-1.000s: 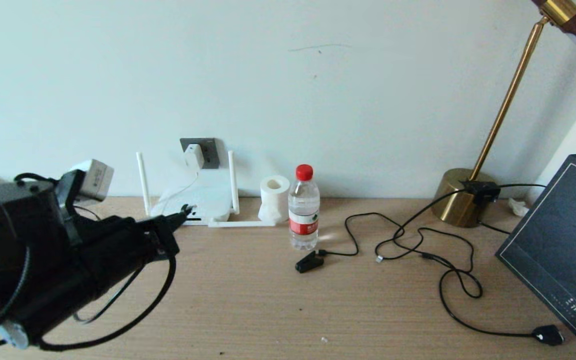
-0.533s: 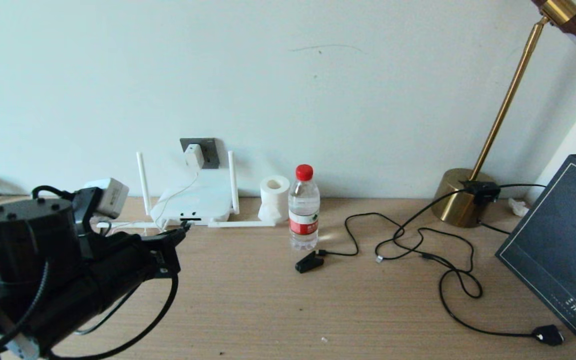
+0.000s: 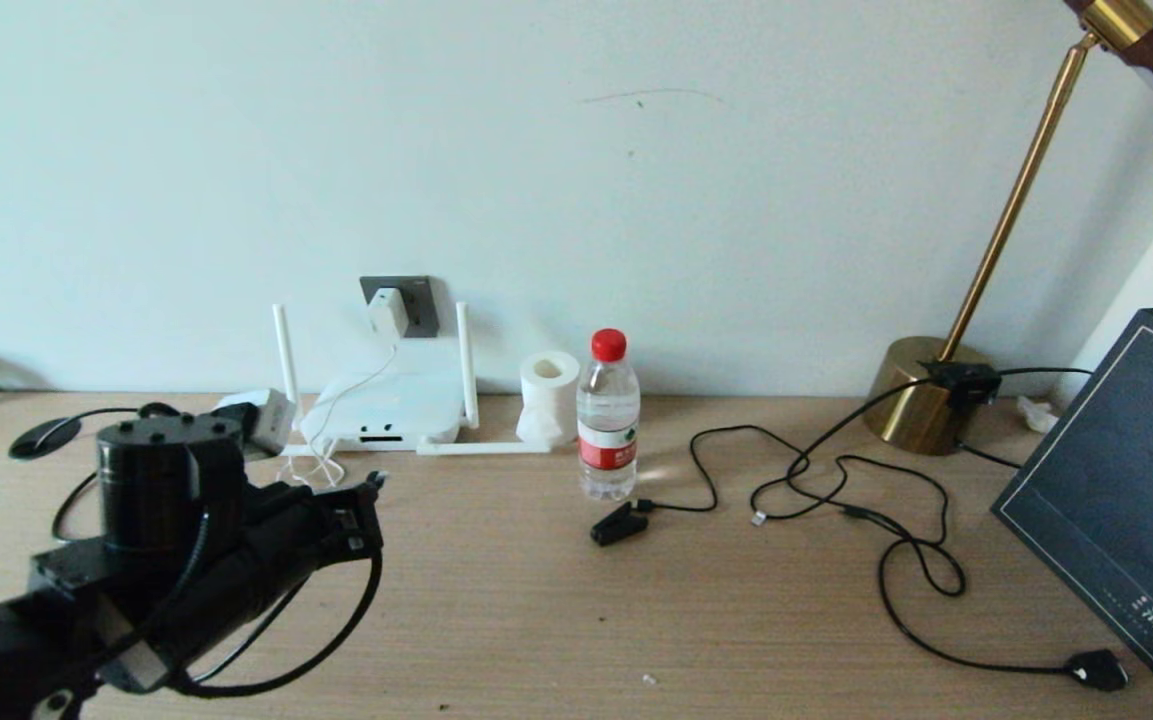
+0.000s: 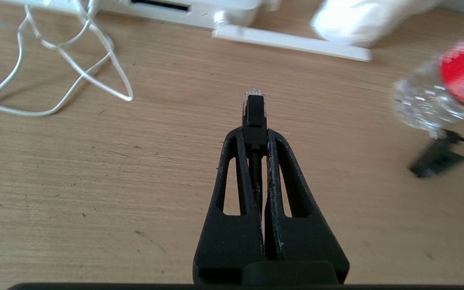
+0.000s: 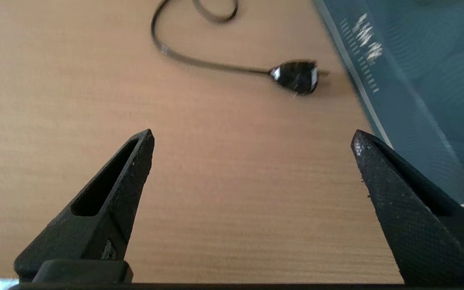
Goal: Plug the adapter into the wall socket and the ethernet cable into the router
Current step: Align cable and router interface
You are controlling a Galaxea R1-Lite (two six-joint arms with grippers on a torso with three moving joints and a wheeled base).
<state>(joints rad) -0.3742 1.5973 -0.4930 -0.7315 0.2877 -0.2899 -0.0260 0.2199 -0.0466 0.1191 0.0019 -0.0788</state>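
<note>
Two slim blk fingers (image 4: 274,173) of left hand (image 4: 254,137) pinch ethernet cable (image 4: 254,110); right hand (image 5: 252,139) wide.

A clear water bottle (image 3: 607,418) with a red cap stands on the wooden desk (image 3: 556,610), just beside a white paper roll (image 3: 549,397) near the wall. A brass lamp (image 3: 946,385) rises at the far right, its thin black cord (image 3: 896,560) looping to a chunky plug (image 3: 1096,669). A dark paper bag leans beside it
</note>
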